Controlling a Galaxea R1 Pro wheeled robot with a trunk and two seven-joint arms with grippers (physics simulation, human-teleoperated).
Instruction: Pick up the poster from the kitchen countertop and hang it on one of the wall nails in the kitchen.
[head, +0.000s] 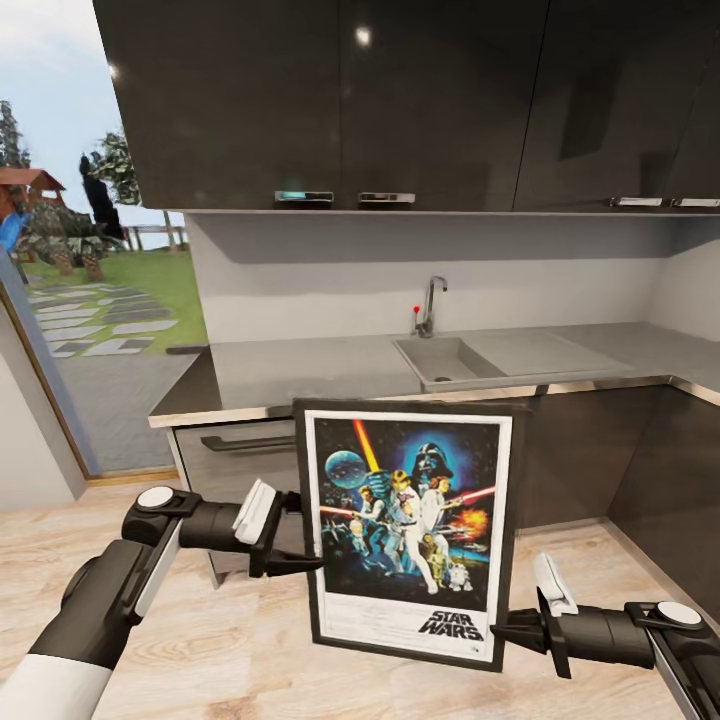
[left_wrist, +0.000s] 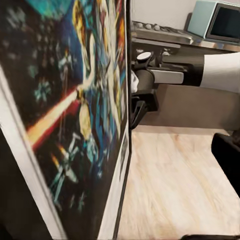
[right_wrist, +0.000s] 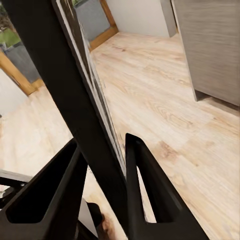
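Carrying step. Lower centre: poster (head: 408, 530) held upright off the floor, left gripper (head: 300, 535) clamped on its left edge, right gripper (head: 515, 630) on its lower right corner. Behind, mid-frame: countertop (head: 300, 375). Next: locate a wall nail and raise the poster to it.

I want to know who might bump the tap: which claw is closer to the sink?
Left, by the head view. The left claw grips the poster higher, nearer the sink; the right claw clamps its lower corner, farther down.

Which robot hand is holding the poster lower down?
The right gripper, clamped on the poster's bottom corner. The left gripper grips higher, midway up the opposite edge.
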